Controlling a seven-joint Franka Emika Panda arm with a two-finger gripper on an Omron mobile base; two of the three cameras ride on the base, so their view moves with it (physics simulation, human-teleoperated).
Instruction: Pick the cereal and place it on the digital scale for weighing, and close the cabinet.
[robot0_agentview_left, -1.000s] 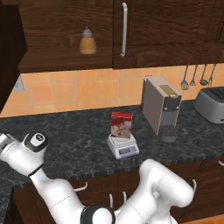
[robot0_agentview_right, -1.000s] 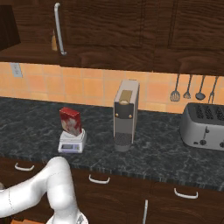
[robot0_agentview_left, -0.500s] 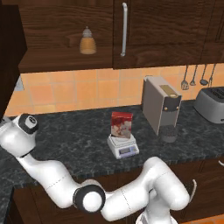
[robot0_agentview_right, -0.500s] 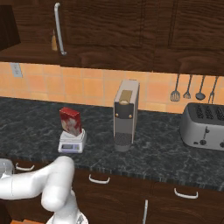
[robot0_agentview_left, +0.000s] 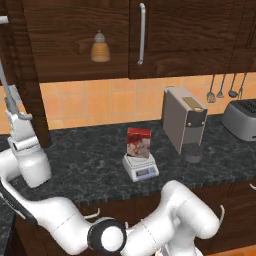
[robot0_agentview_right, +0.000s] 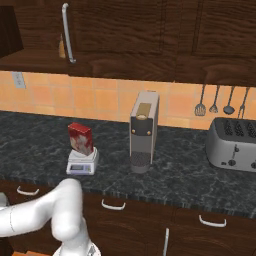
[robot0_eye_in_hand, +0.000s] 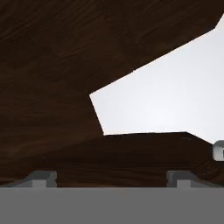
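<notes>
The gripper (robot0_agentview_left: 10, 107), raised at the far left beside the open door (robot0_agentview_left: 30, 75) of the cabinet (robot0_agentview_left: 165, 35), has its fingertips (robot0_eye_in_hand: 41, 178) set wide apart, holding nothing, with dark wood close in front. The cereal (robot0_agentview_left: 138, 143) already stands on the digital scale (robot0_agentview_left: 140, 167) mid-counter, so closing is the step left. Judging by this, the hand should press flat against the door's outer face and sweep it toward the shelf holding the amber bottle (robot0_agentview_left: 100, 46), steadily and without clipping the edge.

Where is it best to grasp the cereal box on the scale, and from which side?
Probably from above, across its thin depth near the top: the cereal box stands upright on the digital scale, its top free, with the coffee machine apart on one side.
</notes>
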